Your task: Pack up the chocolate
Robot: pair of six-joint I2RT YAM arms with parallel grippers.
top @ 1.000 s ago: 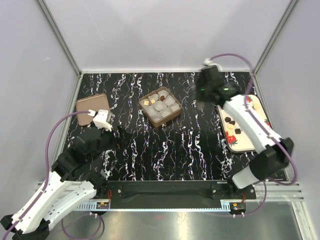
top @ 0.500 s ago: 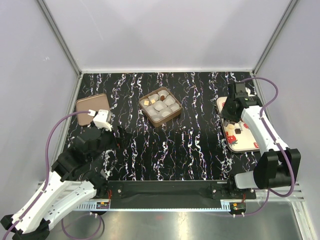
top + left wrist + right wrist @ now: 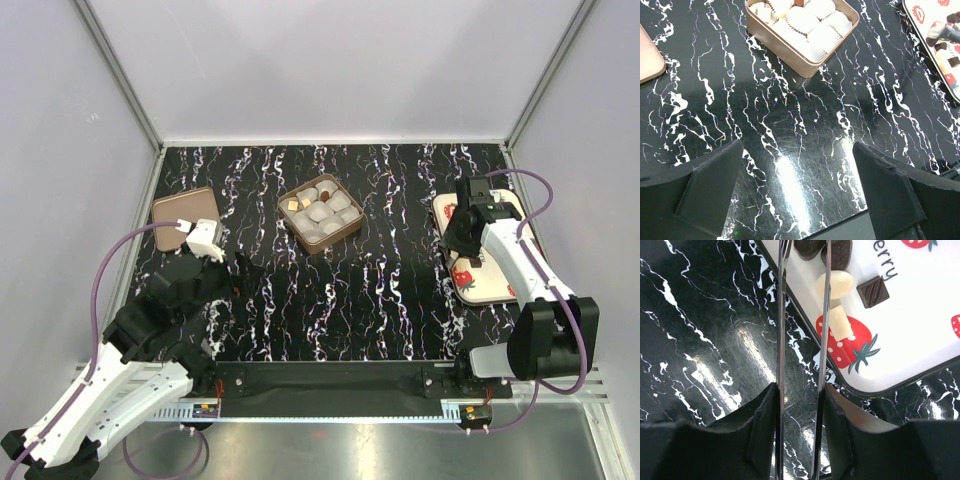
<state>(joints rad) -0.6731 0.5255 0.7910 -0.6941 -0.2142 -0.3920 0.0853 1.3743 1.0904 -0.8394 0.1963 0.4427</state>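
**Two robot grippers over a black marbled table, one lowered to a tray of chocolate**

Seen from above, the right gripper [image 3: 805,255] reaches down at the left edge of a white tray [image 3: 920,340] printed with red strawberries, on the right side of the table [image 3: 790,125]. Its two long, thin metal blades [image 3: 781,340] run side by side with a narrow gap between them, so the jaws stand partly apart. Loose chocolate [image 3: 873,291] lies on the tray: a dark square, a pale oval, a pale block and two dark pieces at the top edge of the wrist view. One of those dark pieces sits in the gap between the blades. The blade tips are cut off by the edge of the view, so it is unclear whether they touch the piece.

The left gripper [image 3: 797,146] hangs above bare table at the near left, its jaws spread wide, holding and touching nothing.

A gold tin [image 3: 800,62] sits near the middle of the table, lined with white paper cups [image 3: 802,17]. A few cups at its far-left side hold tan pieces and one dark piece; the others look empty.
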